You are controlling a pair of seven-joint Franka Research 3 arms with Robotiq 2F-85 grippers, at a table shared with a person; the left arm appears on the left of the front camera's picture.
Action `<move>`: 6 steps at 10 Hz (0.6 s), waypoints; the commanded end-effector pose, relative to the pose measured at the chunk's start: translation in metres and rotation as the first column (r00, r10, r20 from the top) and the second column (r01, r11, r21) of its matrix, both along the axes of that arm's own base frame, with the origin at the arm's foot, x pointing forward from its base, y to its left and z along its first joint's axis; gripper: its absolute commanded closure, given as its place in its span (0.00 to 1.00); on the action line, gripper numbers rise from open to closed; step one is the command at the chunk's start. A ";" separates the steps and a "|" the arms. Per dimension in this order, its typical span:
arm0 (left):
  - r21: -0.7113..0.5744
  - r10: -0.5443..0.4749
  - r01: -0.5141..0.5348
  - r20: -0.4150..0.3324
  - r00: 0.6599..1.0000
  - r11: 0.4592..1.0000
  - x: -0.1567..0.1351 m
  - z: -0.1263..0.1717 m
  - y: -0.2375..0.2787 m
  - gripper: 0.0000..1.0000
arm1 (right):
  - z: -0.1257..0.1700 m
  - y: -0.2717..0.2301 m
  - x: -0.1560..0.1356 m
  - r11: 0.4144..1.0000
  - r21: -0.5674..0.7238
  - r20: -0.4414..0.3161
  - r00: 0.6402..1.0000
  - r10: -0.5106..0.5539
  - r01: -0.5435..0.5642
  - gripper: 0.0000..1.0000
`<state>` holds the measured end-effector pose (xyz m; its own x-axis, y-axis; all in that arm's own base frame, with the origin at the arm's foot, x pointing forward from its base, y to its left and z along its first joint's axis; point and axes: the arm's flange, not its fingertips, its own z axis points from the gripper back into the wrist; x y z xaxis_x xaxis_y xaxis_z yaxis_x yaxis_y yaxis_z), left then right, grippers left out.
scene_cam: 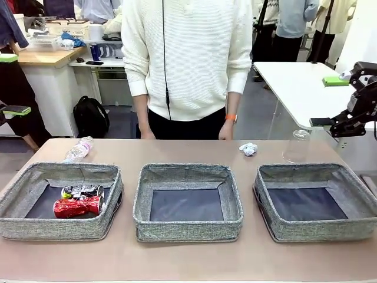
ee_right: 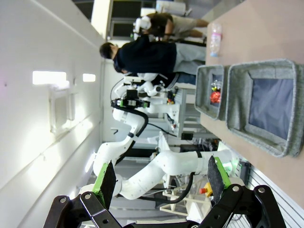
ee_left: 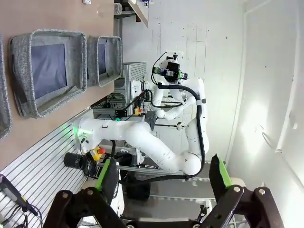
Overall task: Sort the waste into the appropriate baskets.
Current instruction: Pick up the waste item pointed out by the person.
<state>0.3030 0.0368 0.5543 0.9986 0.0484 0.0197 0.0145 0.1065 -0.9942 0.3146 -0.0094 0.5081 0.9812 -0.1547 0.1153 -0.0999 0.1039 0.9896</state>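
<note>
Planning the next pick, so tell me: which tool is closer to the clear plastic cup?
Right. The right tool hangs open, raised just up and right of the clear plastic cup; the left tool is far off at the opposite, left side.

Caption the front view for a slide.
Red can and dark can in the left basket; bottle, paper ball and cup on the table near a person.

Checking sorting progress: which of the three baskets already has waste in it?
The left basket: it holds the crushed red can and the crushed dark printed can; the middle basket and right basket show bare bottoms.
</note>
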 end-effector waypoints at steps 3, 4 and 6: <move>-0.016 -0.010 0.011 0.021 1.000 1.000 0.001 0.002 0.000 0.00 | 0.004 0.002 0.002 1.000 0.027 0.005 1.000 -0.005 0.005 0.00; -0.016 -0.010 0.011 0.021 1.000 1.000 0.001 0.002 0.000 0.00 | 0.004 0.002 0.002 1.000 0.027 0.005 1.000 -0.005 0.005 0.00; -0.016 -0.010 0.011 0.021 1.000 1.000 0.001 0.002 0.000 0.00 | 0.004 0.002 0.002 1.000 0.027 0.005 1.000 -0.005 0.005 0.00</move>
<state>0.3029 0.0364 0.5543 0.9987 0.0465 0.0193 0.0143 0.1066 -0.9942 0.3146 -0.0094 0.5081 0.9812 -0.1547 0.1153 -0.0999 0.1039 0.9896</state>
